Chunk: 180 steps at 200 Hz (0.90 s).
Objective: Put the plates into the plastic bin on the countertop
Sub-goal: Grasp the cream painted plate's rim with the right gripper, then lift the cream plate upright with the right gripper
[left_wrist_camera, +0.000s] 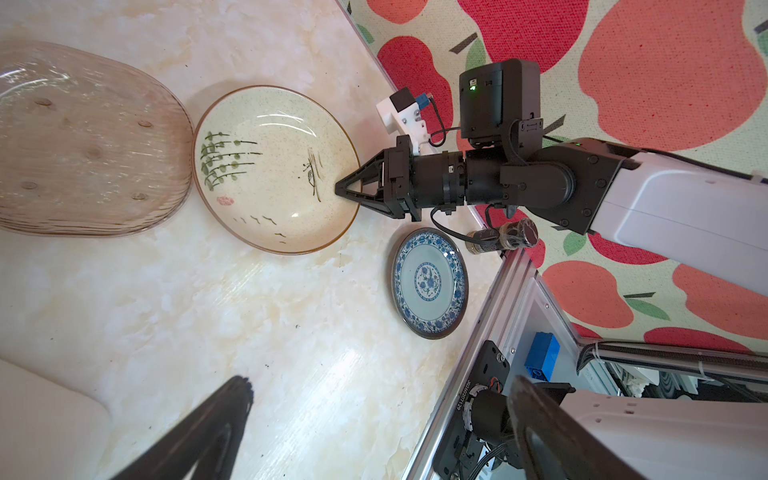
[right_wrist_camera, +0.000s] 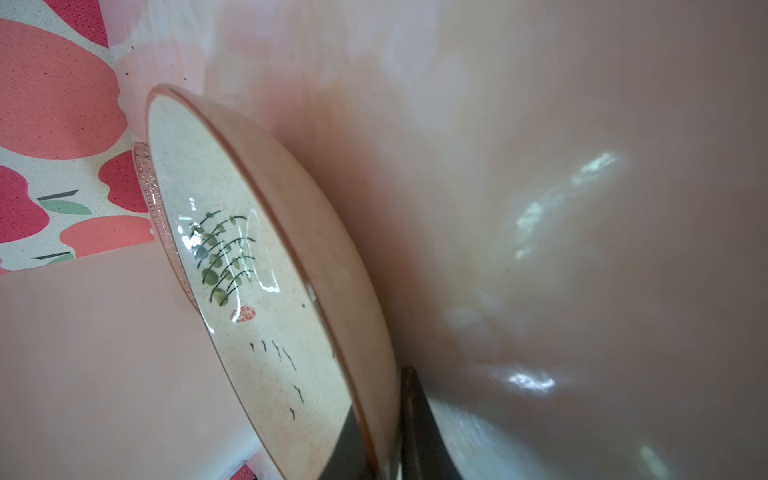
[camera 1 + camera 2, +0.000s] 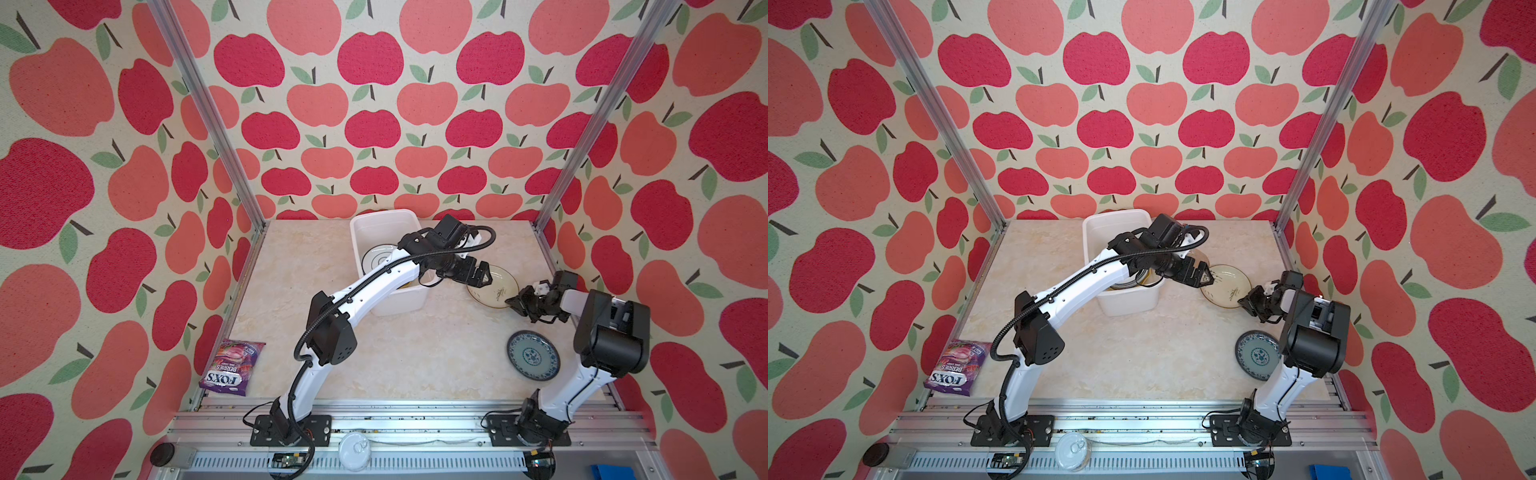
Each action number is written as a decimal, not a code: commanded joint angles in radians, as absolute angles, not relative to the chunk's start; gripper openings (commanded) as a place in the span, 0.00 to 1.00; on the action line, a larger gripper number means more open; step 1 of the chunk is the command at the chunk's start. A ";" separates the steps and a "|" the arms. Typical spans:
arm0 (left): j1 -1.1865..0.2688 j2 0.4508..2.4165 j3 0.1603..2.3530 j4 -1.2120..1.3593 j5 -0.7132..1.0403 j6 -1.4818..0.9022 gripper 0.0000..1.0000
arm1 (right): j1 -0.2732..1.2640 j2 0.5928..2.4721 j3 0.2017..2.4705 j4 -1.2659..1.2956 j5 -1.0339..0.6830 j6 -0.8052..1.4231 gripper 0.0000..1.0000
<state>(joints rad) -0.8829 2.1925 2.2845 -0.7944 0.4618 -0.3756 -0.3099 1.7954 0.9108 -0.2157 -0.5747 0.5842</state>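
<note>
A cream plate (image 3: 494, 286) with green painted sprigs lies on the countertop (image 3: 415, 353), right of the plastic bin (image 3: 382, 216). My right gripper (image 3: 512, 300) is shut on its right rim, one finger above and one below (image 2: 382, 428). My left gripper (image 3: 484, 274) hangs open over the plate's left edge, nothing between its fingers (image 1: 382, 415). A translucent brown plate (image 1: 83, 141) touches the cream plate (image 1: 274, 166) on the bin side. Nearer the front lies a blue-patterned plate (image 3: 533, 355). Inside the bin a white plate (image 3: 378, 257) shows; the left arm hides the rest.
A purple Fox's candy bag (image 3: 232, 368) lies at the front left corner. A white lid (image 3: 353, 451) sits on the front aluminium rails. The right arm's elbow (image 3: 611, 336) stands beside the blue-patterned plate.
</note>
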 commanded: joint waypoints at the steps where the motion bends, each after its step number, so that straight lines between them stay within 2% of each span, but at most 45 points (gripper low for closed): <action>1: -0.882 2.197 2.322 -0.822 0.466 -0.375 0.99 | -0.311 1.752 0.905 -0.318 -0.514 0.557 0.07; 37: -0.886 2.179 2.327 -0.821 0.459 -0.370 0.99 | -0.311 1.642 0.892 -0.369 -0.487 0.557 0.00; 121: -0.893 2.097 2.309 -0.839 0.419 -0.366 0.99 | -0.311 1.463 0.947 -0.462 -0.470 0.605 0.00; 180: -0.890 1.947 2.201 -0.814 0.333 -0.382 0.99 | -0.279 1.349 1.049 -0.584 -0.462 0.630 0.00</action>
<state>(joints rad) -0.8886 2.0308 2.2345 -0.8196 0.3950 -0.3759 -0.3046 1.4322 0.9558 -0.5465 -0.4160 0.5991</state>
